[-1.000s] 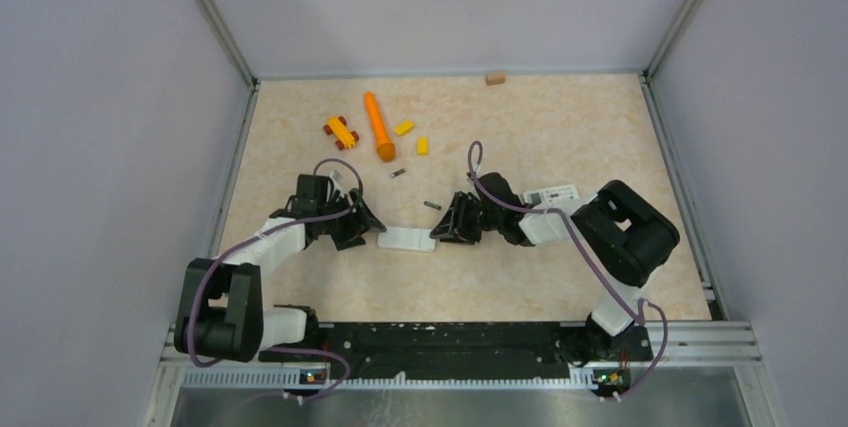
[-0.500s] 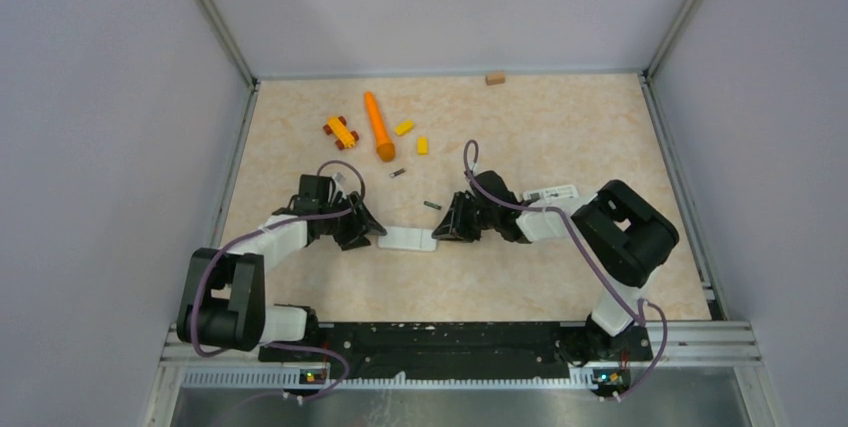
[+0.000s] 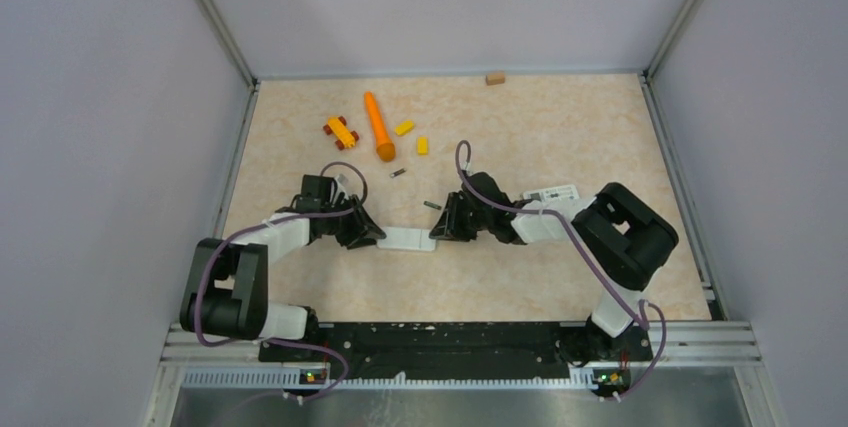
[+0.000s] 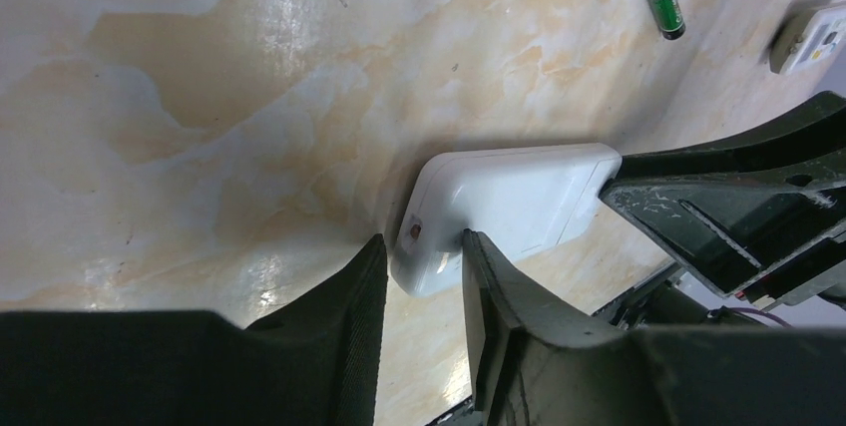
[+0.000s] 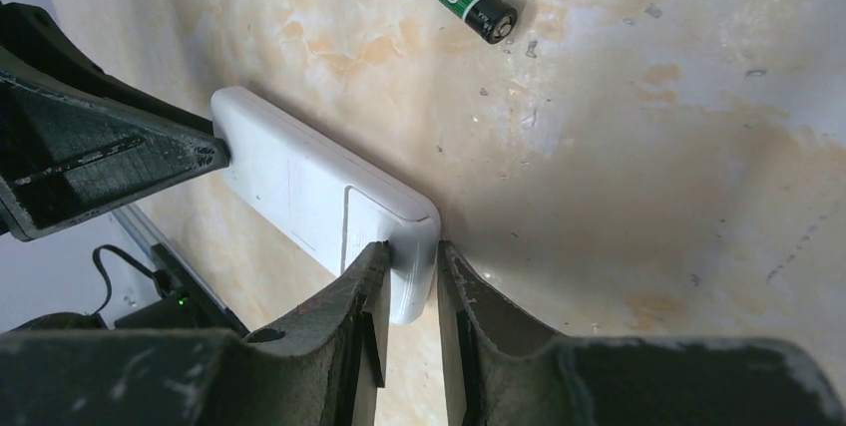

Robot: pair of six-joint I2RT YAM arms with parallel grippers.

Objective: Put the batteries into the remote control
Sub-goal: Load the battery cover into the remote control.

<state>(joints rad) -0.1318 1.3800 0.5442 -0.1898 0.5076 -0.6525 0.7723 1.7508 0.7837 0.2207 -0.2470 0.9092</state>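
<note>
Both end effectors have closed in on the remote control (image 3: 407, 239) since the earlier frames; the remote control itself has kept its place at the middle of the bench (image 3: 520, 277).

1. Left end effector (image 4: 424, 246): closing around the left end of the remote control, one finger on each side of it.
2. Right end effector (image 5: 411, 251): clenched on the right end, its fingers tight against both sides of the corner.
3. Remote control: lies flat, back panel up. A seam marks a cover section near the right end. The inside of the compartment cannot be seen.
4. Batteries: one battery (image 3: 432, 205) lies on the bench just beyond the right end effector, apart from the remote control. It is black and green with a silvery end. A second battery (image 3: 398, 173) lies farther back and to the left.
5. Other items: a white labelled device (image 3: 552, 193) lies right of the right end effector. An orange carrot-shaped toy (image 3: 378, 127), two yellow blocks (image 3: 404, 128) and a yellow-and-red brick toy (image 3: 341, 131) lie at far left. A tan block (image 3: 495, 78) rests at the far edge.
</note>
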